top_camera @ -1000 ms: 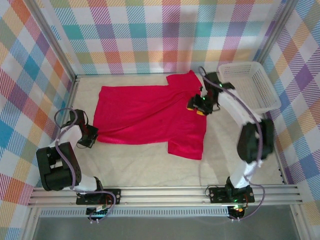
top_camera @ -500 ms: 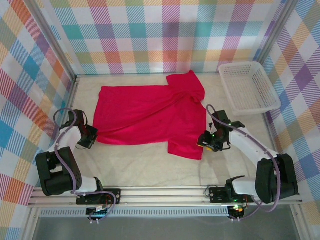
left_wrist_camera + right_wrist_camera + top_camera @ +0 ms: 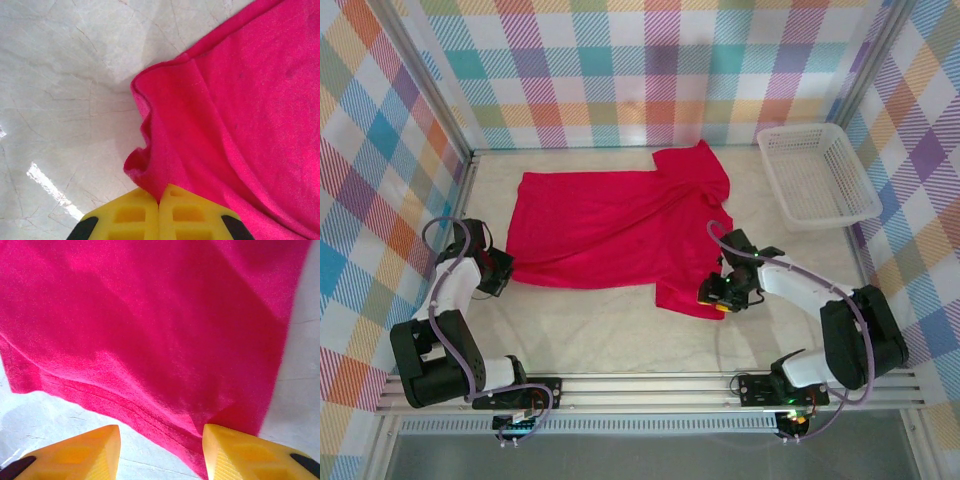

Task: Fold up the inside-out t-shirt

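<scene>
The inside-out t-shirt lies spread on the table. It is a thin, limp red knit, wrinkled and light. I judge it will sag and trail from any point I lift, and a single layer could slide out of a shallow pinch. Hems and corners, where the cloth is doubled and stitched, are the places to take.

My left gripper has its jaws pressed together on one such corner. The cloth puckers into a small fold just ahead of the tips, and the rest runs off to their right.

My right gripper stands low with its jaws apart, and the sleeve's near hem crosses the gap between the fingers. The right one touches cloth and the left is over bare table. A white mesh basket sits well beyond these jaws, apart from the shirt.
</scene>
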You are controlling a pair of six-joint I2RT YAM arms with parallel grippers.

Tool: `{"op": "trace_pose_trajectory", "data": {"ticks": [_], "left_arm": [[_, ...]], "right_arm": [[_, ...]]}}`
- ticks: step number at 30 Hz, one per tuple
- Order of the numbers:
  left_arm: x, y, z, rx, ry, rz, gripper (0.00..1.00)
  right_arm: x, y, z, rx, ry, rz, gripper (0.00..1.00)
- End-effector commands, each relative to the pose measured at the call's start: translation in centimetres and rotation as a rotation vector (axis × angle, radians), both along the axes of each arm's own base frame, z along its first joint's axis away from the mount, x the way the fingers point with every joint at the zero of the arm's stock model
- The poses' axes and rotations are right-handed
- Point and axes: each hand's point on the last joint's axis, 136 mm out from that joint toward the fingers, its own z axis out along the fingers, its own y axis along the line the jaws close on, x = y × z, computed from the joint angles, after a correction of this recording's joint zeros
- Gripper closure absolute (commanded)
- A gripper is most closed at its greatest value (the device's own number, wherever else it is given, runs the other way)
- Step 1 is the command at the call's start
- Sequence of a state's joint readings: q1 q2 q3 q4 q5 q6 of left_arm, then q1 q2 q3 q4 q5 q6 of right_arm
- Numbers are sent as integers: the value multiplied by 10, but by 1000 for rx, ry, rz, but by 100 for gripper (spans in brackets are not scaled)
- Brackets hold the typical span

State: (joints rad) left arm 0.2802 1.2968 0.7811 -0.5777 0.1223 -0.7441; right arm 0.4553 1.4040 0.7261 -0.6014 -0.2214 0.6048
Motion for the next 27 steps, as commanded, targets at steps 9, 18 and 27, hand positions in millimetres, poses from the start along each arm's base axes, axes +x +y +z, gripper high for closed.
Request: {"op": "trace_pose_trajectory", "data": {"ticks": [9,18,27], "left_arm": [[-7,-4,0,-16,21,-10,100],[-5,-6,-3,-28,24,-16,100],[-5,-5,-1,-20,22,-19,100]], "right_arm": [[2,21,17,10,-8,43,50],[4,-29,46,-22,-104,-126,71],[-4,-51,18,-88,-33,-165,85]]}}
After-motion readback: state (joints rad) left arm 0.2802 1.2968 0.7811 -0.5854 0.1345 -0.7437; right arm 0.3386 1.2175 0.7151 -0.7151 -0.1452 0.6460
